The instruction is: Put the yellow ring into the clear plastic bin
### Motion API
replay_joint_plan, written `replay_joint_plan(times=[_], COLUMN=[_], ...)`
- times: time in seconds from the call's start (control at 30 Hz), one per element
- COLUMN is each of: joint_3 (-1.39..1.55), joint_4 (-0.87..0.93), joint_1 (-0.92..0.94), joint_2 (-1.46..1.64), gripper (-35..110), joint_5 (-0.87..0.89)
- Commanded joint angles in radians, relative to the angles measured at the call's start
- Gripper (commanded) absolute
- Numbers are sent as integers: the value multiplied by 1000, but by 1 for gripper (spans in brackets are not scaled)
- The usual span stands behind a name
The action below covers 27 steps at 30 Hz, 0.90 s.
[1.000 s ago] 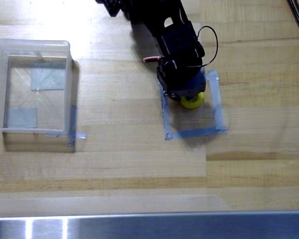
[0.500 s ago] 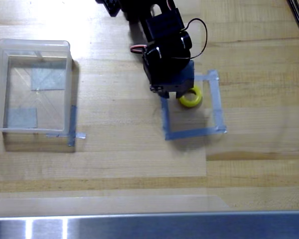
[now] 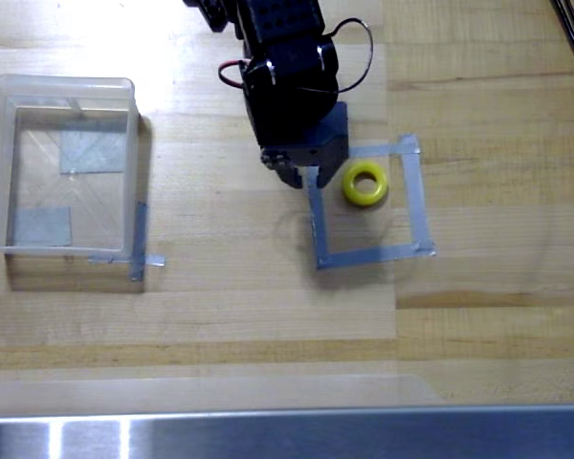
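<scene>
The yellow ring [image 3: 365, 184] lies flat on the wooden table inside a grey tape square outline [image 3: 368, 252], near its upper middle. My black gripper [image 3: 306, 174] hangs just left of the ring, over the square's upper left corner, and nothing is held in it. The ring sits apart from the fingers. The wrist body covers the jaws from above, so how far they stand apart is unclear. The clear plastic bin [image 3: 132, 153] stands at the far left of the overhead view, holding nothing, with grey tape patches showing through its bottom.
Bare wood lies between the tape square and the bin. A grey tape strip [image 3: 139, 251] sticks out at the bin's lower right corner. A metal rail [image 3: 287, 435] runs along the bottom edge. The arm [image 3: 268, 29] comes in from the top centre.
The gripper, which was over the ring a second ago, has moved up and left off it. The ring stayed in the tape square and now shows fully.
</scene>
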Motion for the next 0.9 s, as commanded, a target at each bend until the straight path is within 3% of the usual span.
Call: replay_joint_plan(times=[0.0, 0.2, 0.5, 0.87], joint_3=[-9, 44, 100, 117], joint_4=[-15, -107, -296, -322], joint_1=[-63, -130, -183, -199], joint_2=[58, -44, -183, -259], gripper=[6, 7, 27, 30], joint_5=[18, 101, 123, 114])
